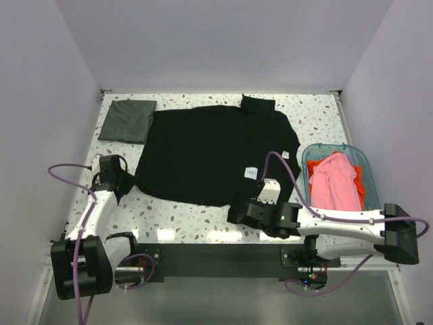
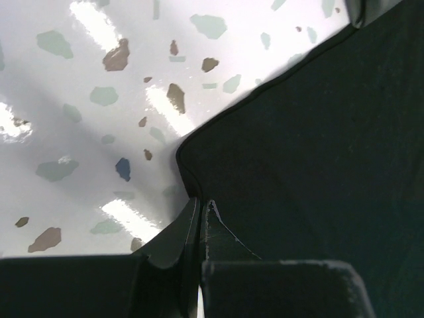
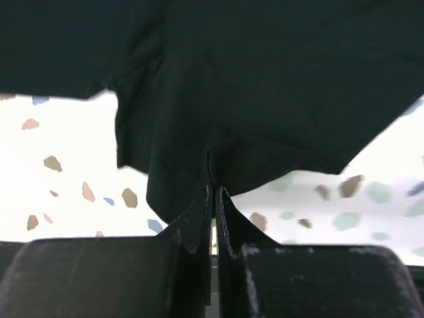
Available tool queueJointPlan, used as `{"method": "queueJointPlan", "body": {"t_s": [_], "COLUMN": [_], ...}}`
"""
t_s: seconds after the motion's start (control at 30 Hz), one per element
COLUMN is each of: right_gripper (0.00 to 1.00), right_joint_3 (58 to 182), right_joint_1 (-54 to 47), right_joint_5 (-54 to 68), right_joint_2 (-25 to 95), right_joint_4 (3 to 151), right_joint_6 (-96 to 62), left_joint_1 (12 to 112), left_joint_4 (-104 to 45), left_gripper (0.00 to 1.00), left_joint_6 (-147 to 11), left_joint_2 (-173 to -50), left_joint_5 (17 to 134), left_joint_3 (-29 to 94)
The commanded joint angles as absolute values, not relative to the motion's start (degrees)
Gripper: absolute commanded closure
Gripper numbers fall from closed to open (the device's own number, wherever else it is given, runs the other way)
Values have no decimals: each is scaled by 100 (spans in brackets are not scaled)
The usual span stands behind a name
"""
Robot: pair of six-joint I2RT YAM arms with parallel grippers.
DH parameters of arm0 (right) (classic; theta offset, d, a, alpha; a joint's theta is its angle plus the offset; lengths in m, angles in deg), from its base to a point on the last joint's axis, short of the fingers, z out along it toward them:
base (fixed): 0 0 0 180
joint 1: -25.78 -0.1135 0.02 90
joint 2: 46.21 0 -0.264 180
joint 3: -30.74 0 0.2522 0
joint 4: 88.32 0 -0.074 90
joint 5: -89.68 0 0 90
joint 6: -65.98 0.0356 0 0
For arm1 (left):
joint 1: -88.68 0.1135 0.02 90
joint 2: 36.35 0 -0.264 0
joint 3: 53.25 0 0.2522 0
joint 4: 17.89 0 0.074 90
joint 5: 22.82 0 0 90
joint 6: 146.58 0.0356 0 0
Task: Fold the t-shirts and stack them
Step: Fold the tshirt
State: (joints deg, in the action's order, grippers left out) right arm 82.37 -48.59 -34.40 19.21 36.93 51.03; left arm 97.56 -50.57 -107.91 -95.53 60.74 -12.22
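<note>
A large black t-shirt [image 1: 210, 149] lies spread across the middle of the table, with a small white tag [image 1: 250, 173] near its lower right. My left gripper [image 1: 128, 181] is shut on the shirt's left corner; in the left wrist view the fingertips [image 2: 200, 207] meet at the hem of the black cloth [image 2: 318, 165]. My right gripper [image 1: 239, 211] is shut on the shirt's near corner, and in the right wrist view the cloth [image 3: 218, 79] bunches into the closed tips [image 3: 214, 191]. A dark grey t-shirt [image 1: 127, 120] lies folded square at the back left.
A blue basket [image 1: 328, 146] at the right holds a pink shirt [image 1: 335, 181] and an orange one [image 1: 366, 184]. White walls close in the speckled table [image 1: 176, 215] on three sides. A black bar with the arm bases runs along the near edge.
</note>
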Motion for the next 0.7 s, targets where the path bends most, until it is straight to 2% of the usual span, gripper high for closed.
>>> {"method": "queueJointPlan", "body": {"t_s": [0.0, 0.3, 0.67], "right_gripper": [100, 100, 100], "right_joint_3": [8563, 9020, 10110], "right_joint_1": [-4674, -2996, -1651], "right_joint_5": [-4285, -3679, -3363], "right_joint_2": [1531, 1636, 2743], "right_joint_4": [2950, 3556, 4083], "right_joint_6": [5079, 3199, 1853], "left_joint_1": [9782, 9729, 9589], "left_joint_4": [-4791, -4589, -4615], "left_gripper": [100, 100, 100], "left_joint_6": [-10676, -10834, -11001], "left_joint_2": [-9699, -10613, -11941], "left_joint_5": [6235, 6314, 6296], "left_joint_3": [-785, -135, 955]}}
